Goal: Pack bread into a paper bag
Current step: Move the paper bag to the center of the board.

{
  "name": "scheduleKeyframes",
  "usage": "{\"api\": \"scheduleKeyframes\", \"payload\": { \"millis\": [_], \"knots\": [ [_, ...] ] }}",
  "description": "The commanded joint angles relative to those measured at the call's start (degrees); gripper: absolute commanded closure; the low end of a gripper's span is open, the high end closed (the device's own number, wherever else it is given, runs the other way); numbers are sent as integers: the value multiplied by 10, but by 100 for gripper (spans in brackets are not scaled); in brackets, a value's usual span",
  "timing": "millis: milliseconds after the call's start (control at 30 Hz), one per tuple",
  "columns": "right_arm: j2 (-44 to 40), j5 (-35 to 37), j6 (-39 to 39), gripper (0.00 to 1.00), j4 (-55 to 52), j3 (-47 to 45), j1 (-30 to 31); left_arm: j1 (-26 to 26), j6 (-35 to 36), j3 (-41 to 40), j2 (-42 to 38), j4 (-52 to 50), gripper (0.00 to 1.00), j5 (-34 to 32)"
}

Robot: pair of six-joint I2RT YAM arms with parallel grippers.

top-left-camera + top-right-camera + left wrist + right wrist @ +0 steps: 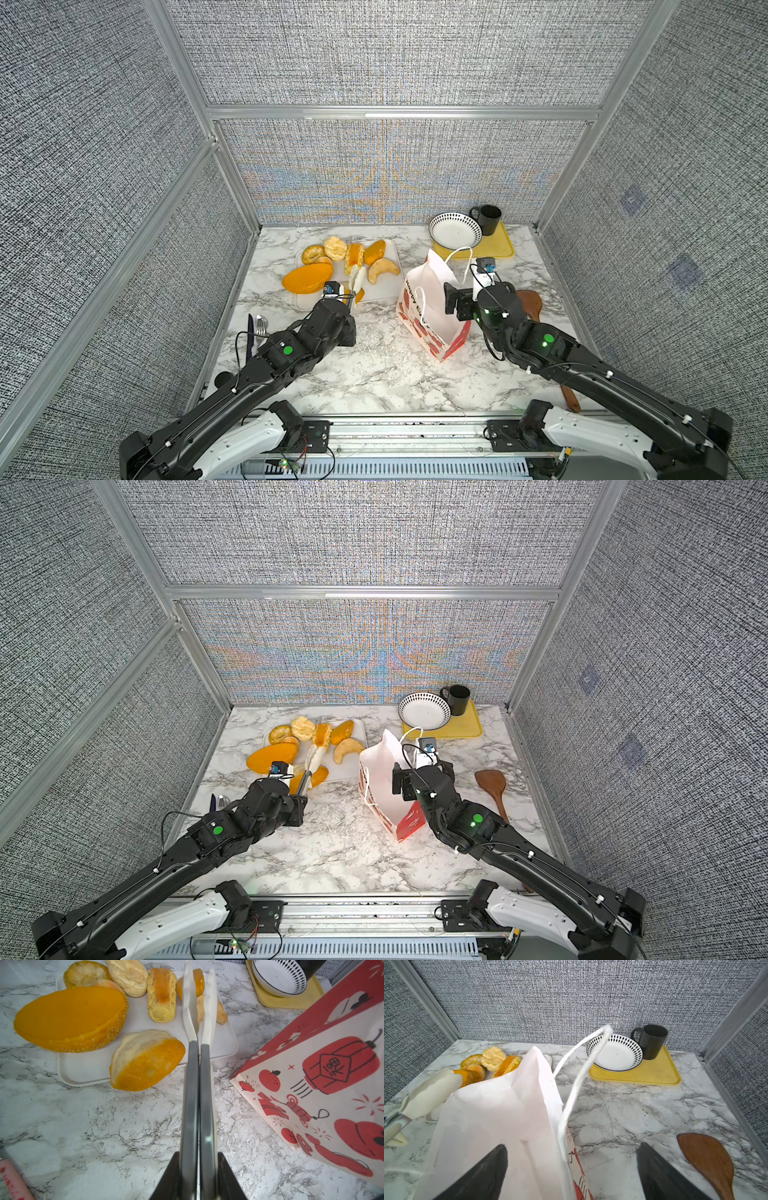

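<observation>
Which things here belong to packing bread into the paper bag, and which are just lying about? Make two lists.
Job: bread on the white tray; paper bag; tongs, clamped in the left gripper; right gripper, open at the bag's rim.
Lying about: yellow tray, patterned bowl, black mug, wooden spatula, knife, fork.

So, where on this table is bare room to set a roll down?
Widest bare patch: the near middle of the marble table, in front of the paper bag. Smaller: between bag, yellow tray and wooden spatula. Crowded: the white tray with bread, tongs above.
</observation>
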Motion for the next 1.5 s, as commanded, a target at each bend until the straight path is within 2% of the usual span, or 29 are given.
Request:
{"api": "scheduleKeyframes", "payload": {
  "millis": [0,33,100,133,167,267,333,467,567,733,867,1233,1300,1400,1467],
  "knots": [
    [13,-3,-1,20,19,23,0,1,-12,-7,-4,35,82,-19],
    [16,-2,-1,35,15,33,0,1,-13,-11,-4,39,82,-21],
    [18,7,-2,81,7,60,2,1,-17,-16,2,46,83,-24],
    [20,14,-3,98,-1,74,5,1,-18,-18,8,48,83,-24],
    [24,27,-3,100,-18,98,7,1,-21,-16,15,49,83,-27],
    [26,63,-8,100,-45,142,15,1,-25,-17,32,58,84,-30],
    [27,63,-20,100,-20,121,12,1,-28,-17,38,68,84,-30],
    [59,73,17,100,-73,139,8,1,-28,-14,38,80,85,-29],
    [43,66,-7,100,-32,122,9,1,-26,-14,42,80,85,-31],
    [45,91,-19,100,-53,166,7,1,-23,-9,61,97,85,-26],
    [47,94,-6,100,-51,135,-1,6,-15,8,105,121,86,-16],
    [10,111,23,100,-50,64,-46,41,15,79,275,188,87,72],
    [4,107,21,87,-47,60,-49,48,16,91,304,193,86,83],
    [-2,108,18,74,-49,64,-50,57,20,111,343,189,85,94],
    [-7,106,15,70,-49,67,-50,63,26,126,364,184,84,100]
  ]
}}
